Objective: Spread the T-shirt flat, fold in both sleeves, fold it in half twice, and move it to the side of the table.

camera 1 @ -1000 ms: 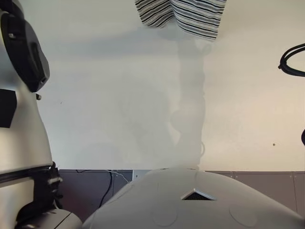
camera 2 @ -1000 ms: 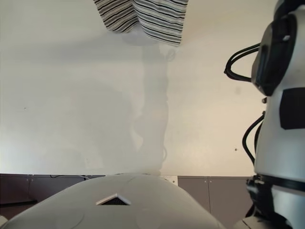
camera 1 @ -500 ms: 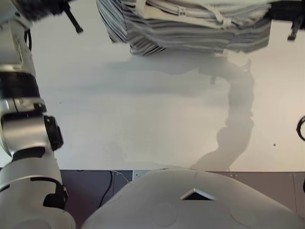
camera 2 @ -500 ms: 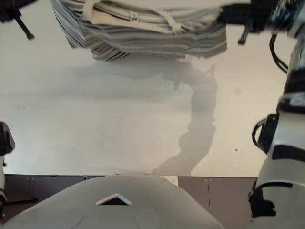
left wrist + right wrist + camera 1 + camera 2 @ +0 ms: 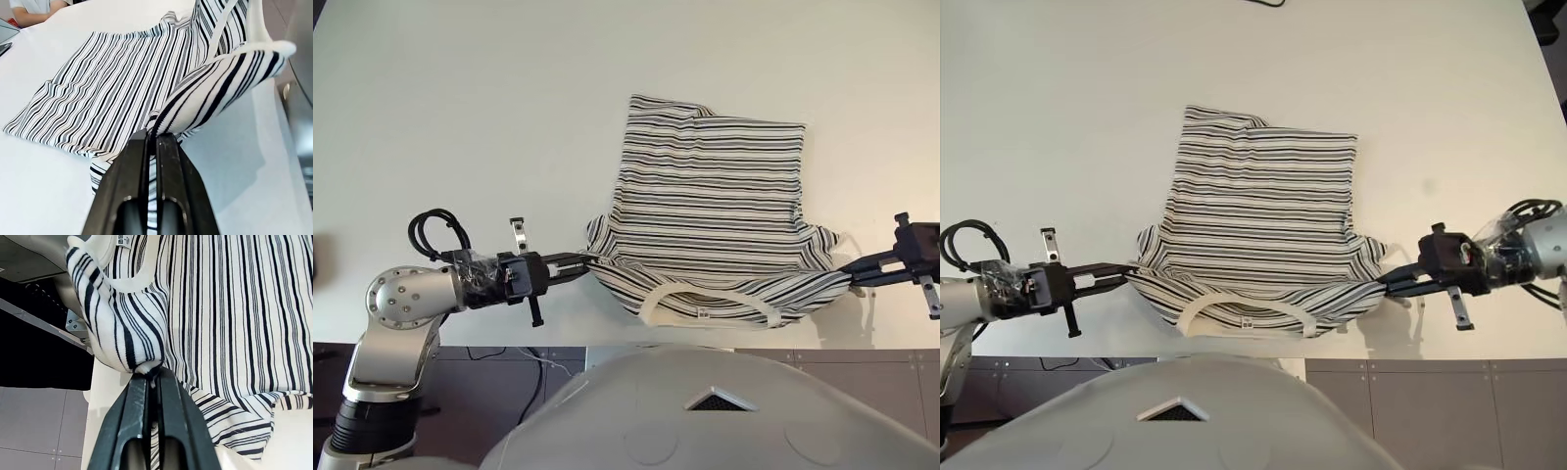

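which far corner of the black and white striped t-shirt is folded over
On the black and white striped T-shirt, the far corner on the robot's left: its cloth doubles over, while the far right corner lies flat.

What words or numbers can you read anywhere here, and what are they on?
No text here can be read.
Small tag in the collar of the T-shirt: its print is too small and blurred to read.
Table: no writing seen.

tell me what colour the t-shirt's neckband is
Plain white, against the black-and-white stripes of the T-shirt; the neckband shows best in the right eye view.
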